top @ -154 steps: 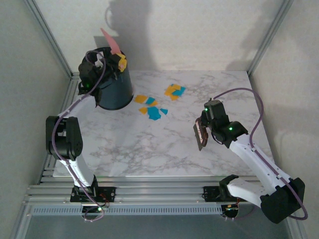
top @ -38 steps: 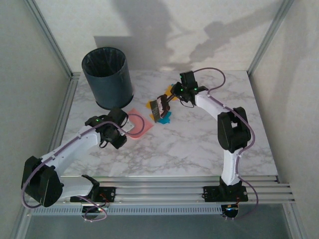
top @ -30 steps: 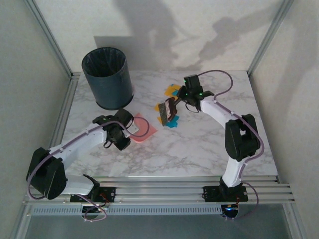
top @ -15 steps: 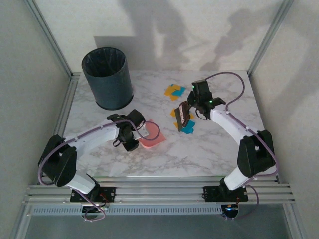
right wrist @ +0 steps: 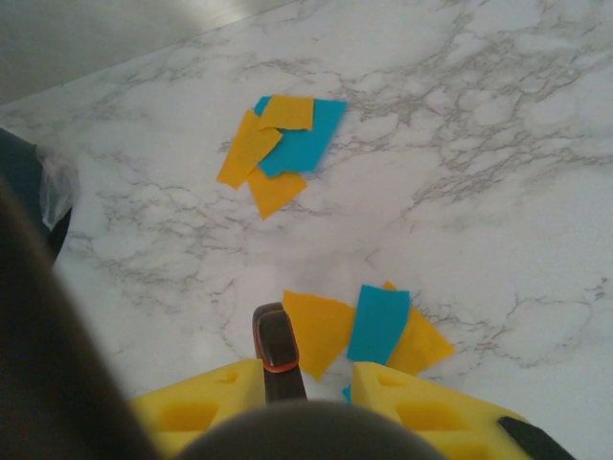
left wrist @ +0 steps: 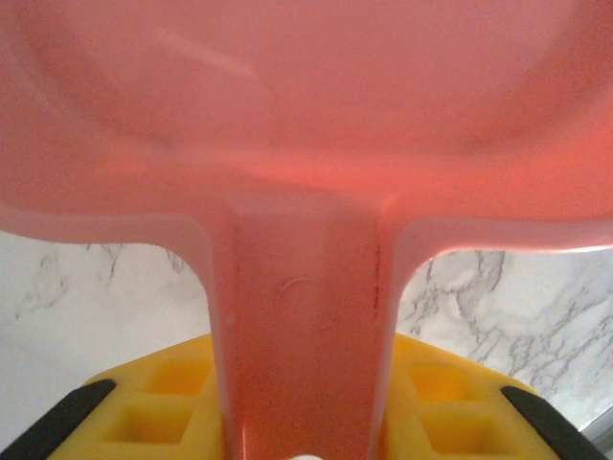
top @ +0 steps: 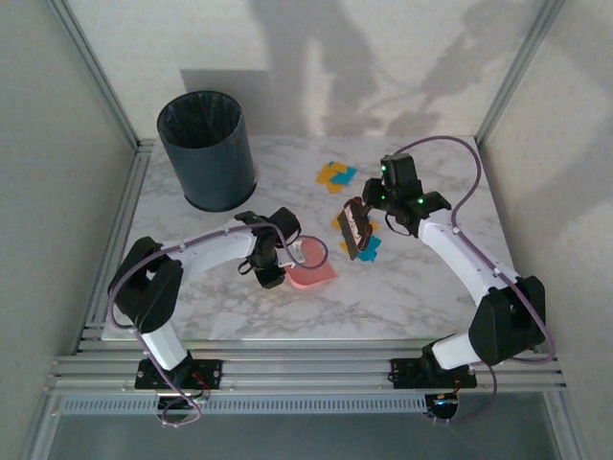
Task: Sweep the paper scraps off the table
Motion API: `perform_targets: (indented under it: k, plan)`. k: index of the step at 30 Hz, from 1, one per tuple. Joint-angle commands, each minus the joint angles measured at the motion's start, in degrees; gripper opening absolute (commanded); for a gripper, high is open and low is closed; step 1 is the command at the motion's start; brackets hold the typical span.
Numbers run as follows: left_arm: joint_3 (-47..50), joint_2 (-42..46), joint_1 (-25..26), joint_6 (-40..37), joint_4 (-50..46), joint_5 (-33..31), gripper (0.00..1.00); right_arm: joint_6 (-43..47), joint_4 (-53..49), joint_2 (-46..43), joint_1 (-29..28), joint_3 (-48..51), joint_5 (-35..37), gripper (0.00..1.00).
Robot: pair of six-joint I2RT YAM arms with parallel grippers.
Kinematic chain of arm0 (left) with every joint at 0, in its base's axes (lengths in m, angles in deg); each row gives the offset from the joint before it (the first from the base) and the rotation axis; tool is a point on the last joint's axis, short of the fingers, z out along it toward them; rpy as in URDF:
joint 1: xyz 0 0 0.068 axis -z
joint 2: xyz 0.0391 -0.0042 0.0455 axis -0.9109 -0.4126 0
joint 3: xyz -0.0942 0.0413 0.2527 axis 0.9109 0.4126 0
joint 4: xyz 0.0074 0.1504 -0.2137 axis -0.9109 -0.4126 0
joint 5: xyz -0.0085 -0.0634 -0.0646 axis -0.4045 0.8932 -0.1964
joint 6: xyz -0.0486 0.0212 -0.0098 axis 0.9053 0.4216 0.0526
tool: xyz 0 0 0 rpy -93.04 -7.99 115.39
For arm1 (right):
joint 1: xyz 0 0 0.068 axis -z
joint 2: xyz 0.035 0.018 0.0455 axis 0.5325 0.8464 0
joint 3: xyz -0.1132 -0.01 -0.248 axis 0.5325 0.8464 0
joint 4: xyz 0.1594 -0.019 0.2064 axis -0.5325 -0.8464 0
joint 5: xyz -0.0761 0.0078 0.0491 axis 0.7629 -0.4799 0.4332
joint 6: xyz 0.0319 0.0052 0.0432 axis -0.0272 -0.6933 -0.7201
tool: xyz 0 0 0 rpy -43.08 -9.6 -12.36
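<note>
Paper scraps (top: 335, 175), orange and teal, lay in two small clusters toward the upper middle of the table (top: 431, 287), the white marbled top that took up most of the overhead view. At upper left stood the dark bin (top: 206, 149), well apart from the work. Just left of centre, my left gripper (top: 276, 271) was pinched tight on the handle of the pink dustpan (top: 314, 273), with the pan reaching to the right over the marble. Beside it, my right gripper (top: 375, 209) was clamped on the brush (top: 354, 230), which hung tilted over the nearer cluster. I could not tell whether its bristles touched the top. From my right wrist, those nearer pieces sat at lower centre and the other cluster at upper left of centre.

I judged I was mid-sweep, with no scrap visible in the pan. The next move called for drawing the bristles leftward through the near cluster to the pan's lip, while I held the pan flat and steady.
</note>
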State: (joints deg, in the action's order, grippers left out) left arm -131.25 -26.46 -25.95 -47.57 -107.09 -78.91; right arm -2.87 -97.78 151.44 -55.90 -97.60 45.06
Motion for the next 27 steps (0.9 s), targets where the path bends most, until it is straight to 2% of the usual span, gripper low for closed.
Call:
perform_targets:
  k: [1, 11, 16, 27]
  plan:
    - [-3.3, -2.35, 0.63, -2.12, -2.64, 1.04, 0.0, 1.97, -0.22, -4.27, 0.54, 0.91, 1.55, 0.0]
    - [-8.63, -7.0, 0.92, -3.68, -7.03, 1.4, 0.0, 8.95, -1.43, -11.44, 0.6, 6.17, 18.32, 0.0]
    - [-11.56, -9.05, 0.92, -4.2, -10.22, 3.14, 0.0, 11.89, -2.21, -11.83, 0.54, 7.75, 25.39, 0.0]
    - [-14.72, -10.71, 0.92, -3.59, -12.33, 2.06, 0.0, 13.63, 0.31, -10.4, -1.3, 10.95, 30.68, 0.0]
